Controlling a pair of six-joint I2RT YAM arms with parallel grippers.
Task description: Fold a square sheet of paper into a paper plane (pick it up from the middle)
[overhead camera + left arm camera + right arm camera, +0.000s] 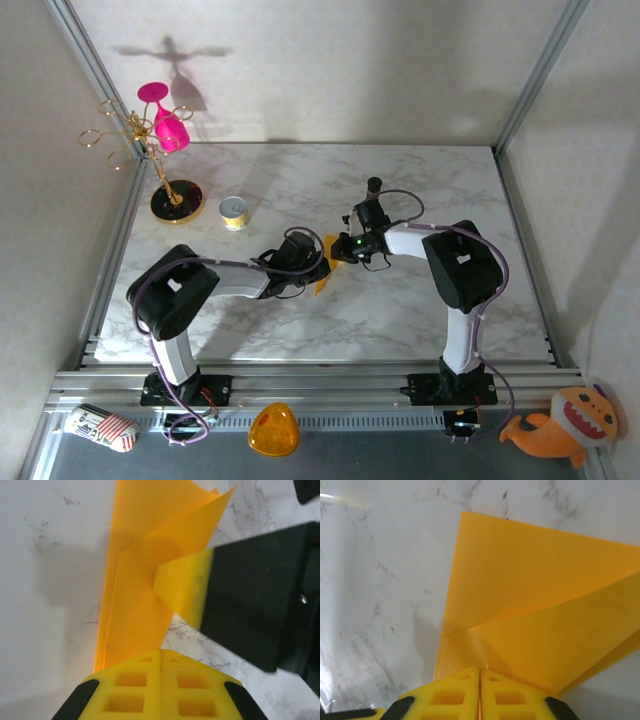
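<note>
Left gripper [160, 654] clamped shut on creased orange paper [145, 540] | right gripper [480, 671] slightly open at paper's opposite edge | yellow tin [234, 212] well left of paper

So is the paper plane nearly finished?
Not yet. Done: the paper has several folds, with creased layers overlapping. In hand: the left gripper is shut on it, and the right gripper is slightly open at the paper. Left: it is a wide wedge, not a slim pointed plane, so more folding seems needed.
</note>
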